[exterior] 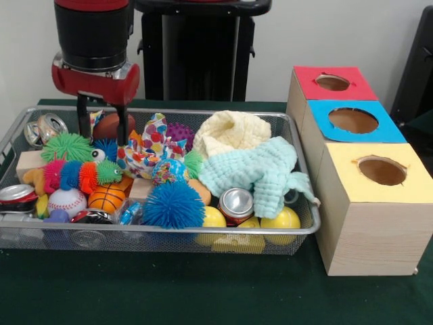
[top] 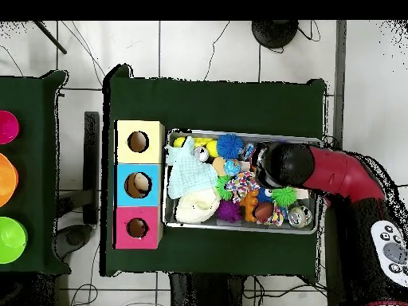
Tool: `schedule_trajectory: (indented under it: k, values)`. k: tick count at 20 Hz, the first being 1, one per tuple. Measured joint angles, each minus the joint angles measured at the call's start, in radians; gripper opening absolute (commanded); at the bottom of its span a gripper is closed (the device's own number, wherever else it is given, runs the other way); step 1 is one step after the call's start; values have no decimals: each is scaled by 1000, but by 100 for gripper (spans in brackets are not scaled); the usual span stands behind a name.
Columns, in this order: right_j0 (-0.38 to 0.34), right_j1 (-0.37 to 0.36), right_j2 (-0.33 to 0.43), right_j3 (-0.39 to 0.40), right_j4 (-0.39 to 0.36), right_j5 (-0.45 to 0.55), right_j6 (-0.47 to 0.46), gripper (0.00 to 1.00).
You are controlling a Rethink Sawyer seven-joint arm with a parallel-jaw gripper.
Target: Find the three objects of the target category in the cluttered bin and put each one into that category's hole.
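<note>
The claw (exterior: 102, 120) hangs released above the spiky caterpillar toy; crowded toys could make it slip away.

We see the red and black arm (top: 288, 166) covering toys in the wire mesh bin (top: 242, 228), gripper hidden overhead.

Pink bowl (top: 6, 127), orange bowl (top: 6, 180), green bowl (top: 11, 240) on side table (top: 32, 96); cables on floor
</note>
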Motion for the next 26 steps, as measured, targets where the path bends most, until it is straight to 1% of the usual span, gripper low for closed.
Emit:
schedule_trajectory:
  k: [7, 15, 26]
  values:
    - [-17, 24, 31, -38, -25, 1, 0, 100]
    - [-43, 44, 59, -59, -51, 1, 0, 100]
    - [-81, 52, 81, -65, -61, 1, 0, 100]
